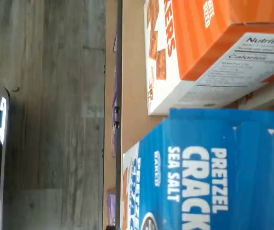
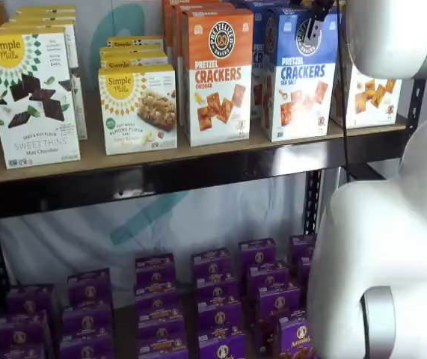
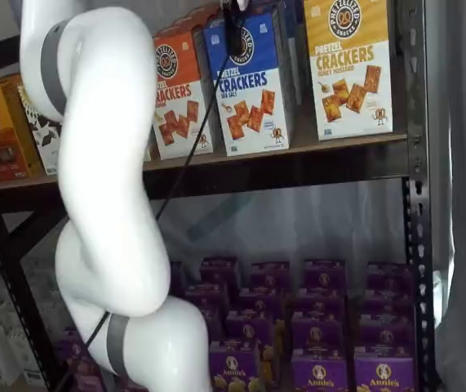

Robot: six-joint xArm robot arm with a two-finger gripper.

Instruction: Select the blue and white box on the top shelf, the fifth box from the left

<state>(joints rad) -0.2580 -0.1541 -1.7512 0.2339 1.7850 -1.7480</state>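
White arm (image 3: 102, 204) rears up – pincer (image 3: 234, 24) over the blue and white box (image 3: 253, 82), grip unclear.

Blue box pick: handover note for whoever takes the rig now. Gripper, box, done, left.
Gripper: black fingers show at the top edge in both shelf views, above the blue box; only part shows, so open or shut cannot be told.
Blue box: upright on the top shelf, between the orange box and the yellow box. The wrist view looks down on its blue top.
Done: arm is lined up over the box.
Left: grip the box and take it off the shelf; no grip is visible yet.
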